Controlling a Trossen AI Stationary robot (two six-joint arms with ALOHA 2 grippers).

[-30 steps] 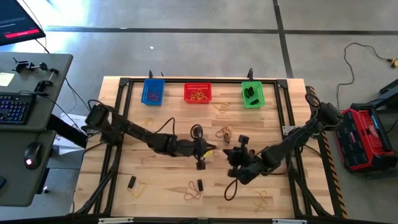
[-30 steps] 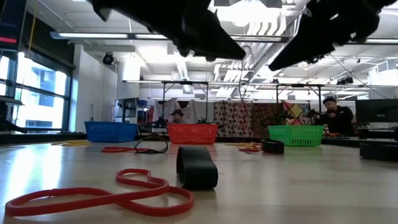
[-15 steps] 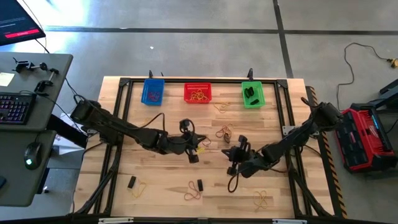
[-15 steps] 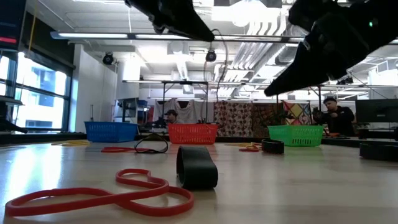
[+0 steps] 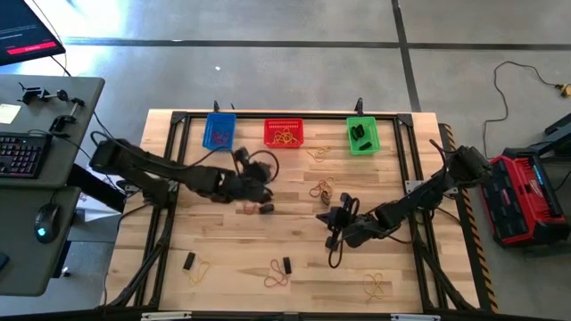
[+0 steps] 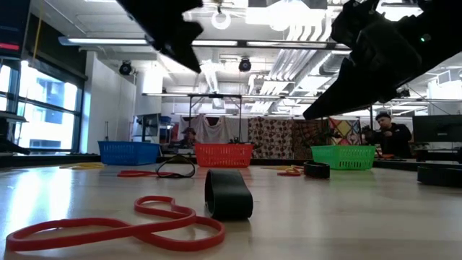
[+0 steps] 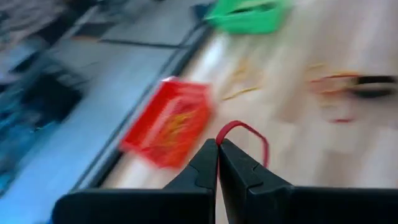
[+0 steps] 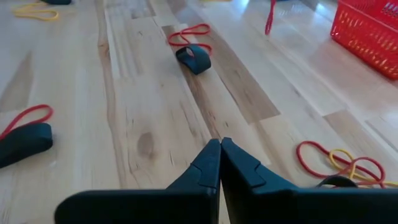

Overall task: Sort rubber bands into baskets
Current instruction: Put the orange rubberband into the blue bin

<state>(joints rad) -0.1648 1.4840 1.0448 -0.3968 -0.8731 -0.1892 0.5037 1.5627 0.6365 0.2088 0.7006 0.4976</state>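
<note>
While my left pincer (image 7: 217, 149) pinches a limp red band (image 7: 244, 134) near the red basket (image 7: 168, 127), my right pincer (image 8: 220, 149) hangs clenched, empty.

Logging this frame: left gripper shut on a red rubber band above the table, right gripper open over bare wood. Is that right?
Not quite. The right gripper is shut, not open: the right wrist view shows its fingertips pressed together with nothing between them, over bare wood. The rest holds: the left gripper is shut on a red rubber band, as the left wrist view shows.
</note>
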